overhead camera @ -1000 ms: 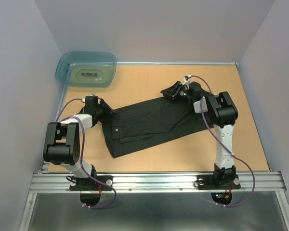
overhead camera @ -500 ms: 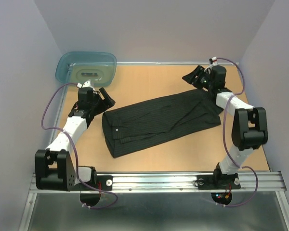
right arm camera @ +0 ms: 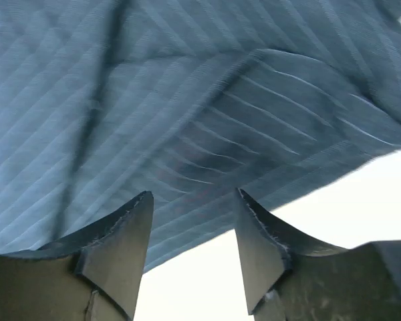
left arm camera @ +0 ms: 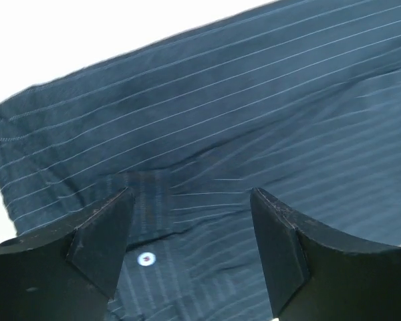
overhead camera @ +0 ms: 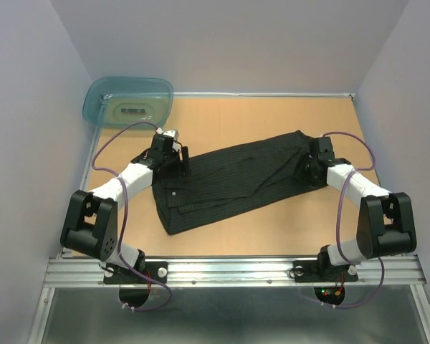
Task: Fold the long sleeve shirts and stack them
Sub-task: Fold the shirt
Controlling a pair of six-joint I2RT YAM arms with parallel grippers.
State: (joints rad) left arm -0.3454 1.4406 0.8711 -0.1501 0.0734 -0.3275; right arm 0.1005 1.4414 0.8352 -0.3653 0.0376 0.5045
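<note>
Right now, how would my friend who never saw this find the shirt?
Start at the tan table. The shirt lies flat across its middle, slanting from near left to far right. It is the only dark, pinstriped cloth there; the tub in the far left corner is see-through teal plastic.

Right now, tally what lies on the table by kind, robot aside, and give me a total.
Shirt: 1
Tub: 1
Total: 2
Something pale shows inside the tub, too unclear to count.
</note>
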